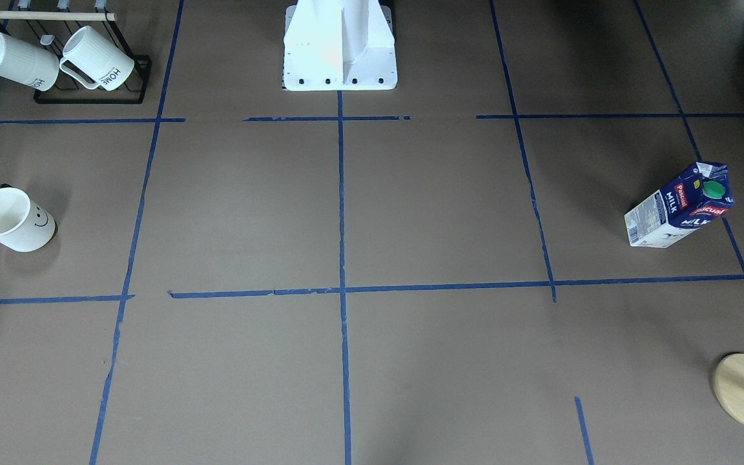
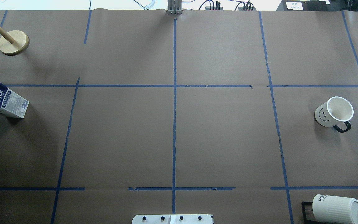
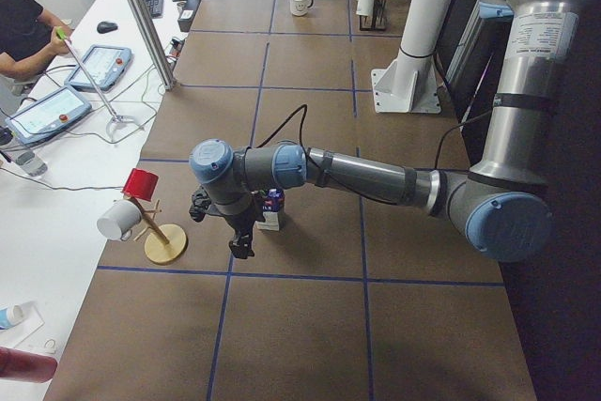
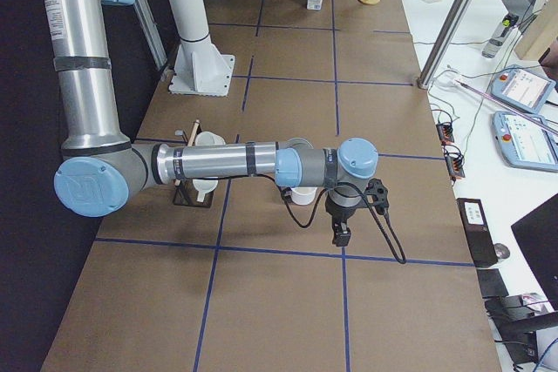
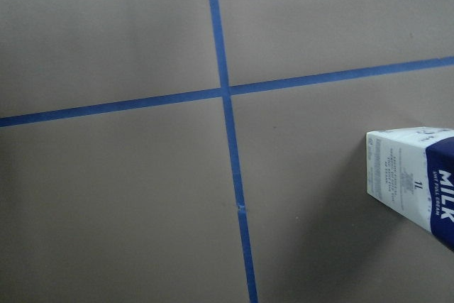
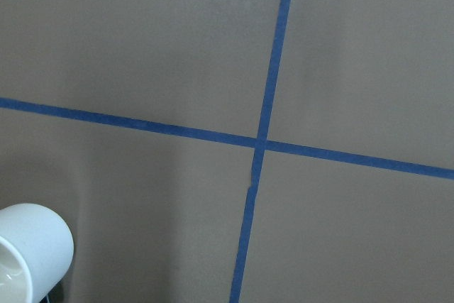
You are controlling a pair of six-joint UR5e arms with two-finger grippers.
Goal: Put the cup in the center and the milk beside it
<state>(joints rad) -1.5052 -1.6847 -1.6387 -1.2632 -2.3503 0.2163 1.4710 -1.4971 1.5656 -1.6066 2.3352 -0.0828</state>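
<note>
The cup [image 1: 13, 219], white with a smiley face, stands upright near the table's right end and also shows in the overhead view [image 2: 334, 112] and the right wrist view [image 6: 32, 253]. The milk [image 1: 682, 205] carton stands near the left end, seen in the overhead view [image 2: 3, 99] and the left wrist view [image 5: 415, 175]. The center [image 2: 174, 86] tape crossing is bare. My left gripper [image 3: 241, 249] hangs close beside the milk [image 3: 272, 211]. My right gripper [image 4: 342, 234] hangs close beside the cup [image 4: 303, 194]. Both show only in side views, so I cannot tell their state.
A black rack [image 1: 88, 97] holds two ribbed HOME mugs [image 2: 336, 208] at the robot's near right. A wooden mug tree [image 2: 12, 42] stands at the far left corner, bearing a red and a white cup [image 3: 141, 185]. The robot base [image 1: 340, 51] is mid-edge. An operator [image 3: 19, 25] sits beyond.
</note>
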